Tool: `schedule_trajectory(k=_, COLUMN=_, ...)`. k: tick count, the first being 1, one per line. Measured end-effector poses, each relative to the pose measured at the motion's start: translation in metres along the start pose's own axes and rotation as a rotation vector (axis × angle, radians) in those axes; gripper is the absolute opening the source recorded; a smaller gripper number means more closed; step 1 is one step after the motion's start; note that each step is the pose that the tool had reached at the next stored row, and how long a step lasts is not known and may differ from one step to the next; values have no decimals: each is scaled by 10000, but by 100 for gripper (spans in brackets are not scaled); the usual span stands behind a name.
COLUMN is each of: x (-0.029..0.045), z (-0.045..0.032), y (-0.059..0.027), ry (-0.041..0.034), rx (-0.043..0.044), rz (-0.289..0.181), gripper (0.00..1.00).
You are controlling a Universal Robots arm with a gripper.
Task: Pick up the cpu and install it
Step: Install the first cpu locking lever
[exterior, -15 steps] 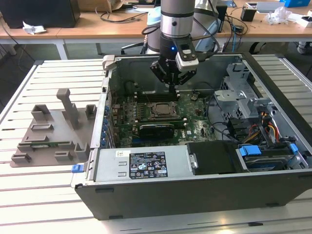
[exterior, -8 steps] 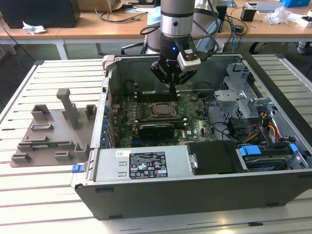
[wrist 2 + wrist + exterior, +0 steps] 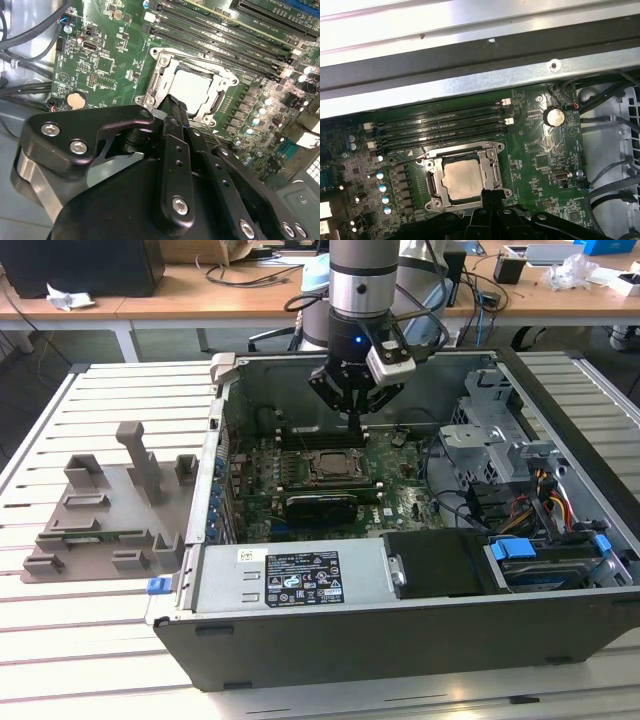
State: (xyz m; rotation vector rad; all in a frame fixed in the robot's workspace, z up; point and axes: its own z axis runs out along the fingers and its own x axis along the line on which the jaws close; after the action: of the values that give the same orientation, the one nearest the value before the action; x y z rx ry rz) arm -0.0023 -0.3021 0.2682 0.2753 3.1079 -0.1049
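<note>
A robot arm reaches into an open computer case (image 3: 400, 610) lying on its side on a slatted metal worktop (image 3: 90, 640). In the exterior view the claw (image 3: 353, 422) hangs over the green motherboard (image 3: 400, 490), just at the 12 o'clock edge of the socket frame (image 3: 330, 466). Its two black fingers (image 3: 172, 107) are pressed together with nothing between them, their tips just above the rim of the frame in both wrist views.

The cpu (image 3: 464, 181), a silver square with a pale border, lies flat inside the socket frame (image 3: 465, 175), seated within its metal bracket; in the second wrist view the cpu (image 3: 192, 90) sits at about 1 o'clock from the fingertips, apart from them. In the first wrist view, memory slots (image 3: 440, 127) run in dark parallel rows at 12 o'clock of the socket, and a round coin battery (image 3: 553, 116) sits at about 2 o'clock of it.

On the worktop outside the case, at 9 o'clock in the exterior view, stands a grey plastic fixture tray (image 3: 100, 515) with upright blocks. Inside the case at 3 o'clock are a metal drive cage (image 3: 500, 440) and bundled coloured cables (image 3: 550, 500). A wooden desk (image 3: 200, 290) runs behind the scene at 12 o'clock.
</note>
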Motion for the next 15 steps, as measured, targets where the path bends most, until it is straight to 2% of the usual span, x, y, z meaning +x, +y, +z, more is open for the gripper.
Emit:
schedule_trajectory(k=5, x=-1, z=0, y=0, ry=-2, rx=-1, rz=-26, gripper=11)
schedule_trajectory(k=6, x=-1, z=-2, y=0, ry=12, rx=-75, rz=-29, gripper=11)
schedule_trajectory(k=7, x=-1, z=-1, y=0, ry=38, rx=-215, rz=-27, gripper=11)
schedule_trajectory(k=8, x=-1, z=0, y=0, ry=52, rx=-318, rz=-62, gripper=11)
schedule_trajectory(k=11, x=-1, z=0, y=0, ry=21, rx=-334, rz=-721, gripper=11)
schedule_trajectory(k=13, x=-1, z=0, y=0, ry=-11, rx=-348, rz=-1348, gripper=11)
schedule_trajectory(k=15, x=-1, z=0, y=0, ry=-21, rx=-353, rz=-1556, gripper=11)
